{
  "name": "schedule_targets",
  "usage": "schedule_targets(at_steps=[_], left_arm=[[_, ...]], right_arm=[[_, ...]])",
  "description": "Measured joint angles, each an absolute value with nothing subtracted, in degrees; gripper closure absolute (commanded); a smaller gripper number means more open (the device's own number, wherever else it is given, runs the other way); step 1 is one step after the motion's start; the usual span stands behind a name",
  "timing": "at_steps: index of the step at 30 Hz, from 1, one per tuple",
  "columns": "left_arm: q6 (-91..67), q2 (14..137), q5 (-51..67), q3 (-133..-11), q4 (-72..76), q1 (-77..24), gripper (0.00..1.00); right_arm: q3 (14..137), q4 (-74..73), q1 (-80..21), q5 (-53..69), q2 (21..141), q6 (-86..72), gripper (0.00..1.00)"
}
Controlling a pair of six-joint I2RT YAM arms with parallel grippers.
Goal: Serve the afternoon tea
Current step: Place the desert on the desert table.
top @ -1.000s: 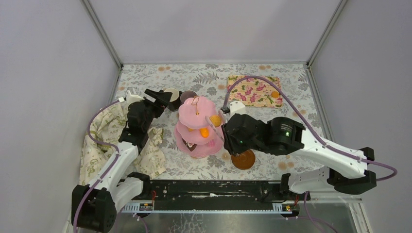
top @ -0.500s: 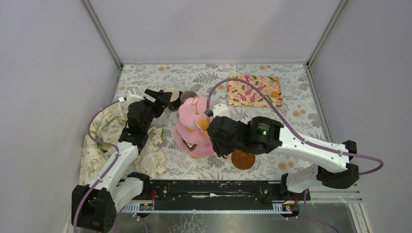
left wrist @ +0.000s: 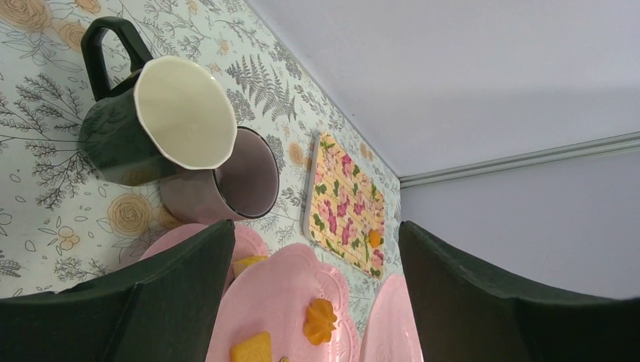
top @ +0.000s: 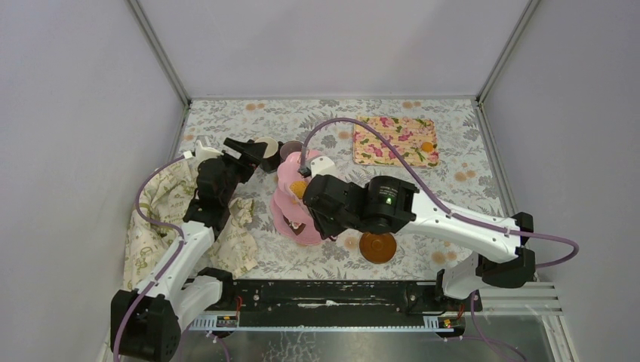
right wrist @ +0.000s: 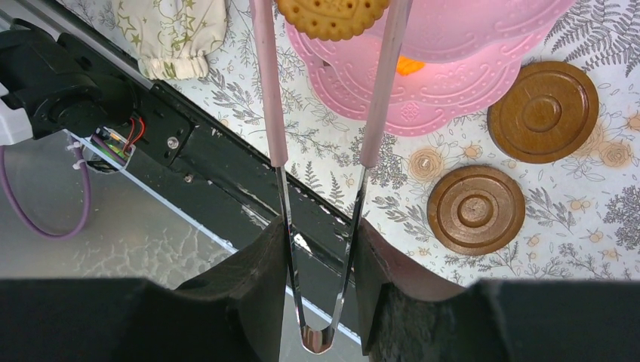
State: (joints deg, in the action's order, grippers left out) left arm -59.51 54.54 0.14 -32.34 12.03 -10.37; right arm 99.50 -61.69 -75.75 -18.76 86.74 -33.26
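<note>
Right claw (right wrist: 321, 256) grips tongs (right wrist: 262, 90); biscuit (right wrist: 332, 16) at tips, over stand (right wrist: 483, 23).

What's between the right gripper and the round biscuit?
A pair of tongs: the right gripper holds their metal end and their pink tips pinch the biscuit, seen in the right wrist view.

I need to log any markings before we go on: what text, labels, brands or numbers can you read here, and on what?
None can be read in any view.
Small label on the base rail: too small to read.
Biscuit in the tongs: embossed dots, no legible letters.
Mugs, saucers: no markings visible.
</note>
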Motion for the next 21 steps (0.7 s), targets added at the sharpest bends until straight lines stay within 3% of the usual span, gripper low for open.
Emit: schedule_targets(at_steps=[21], left_arm=[[-59.72, 53.58, 0.71, -31.7, 13.15, -10.37, 0.13]], right_arm=[[101.47, -59.59, -69.91, -14.41, 91.66, -30.39, 0.83]])
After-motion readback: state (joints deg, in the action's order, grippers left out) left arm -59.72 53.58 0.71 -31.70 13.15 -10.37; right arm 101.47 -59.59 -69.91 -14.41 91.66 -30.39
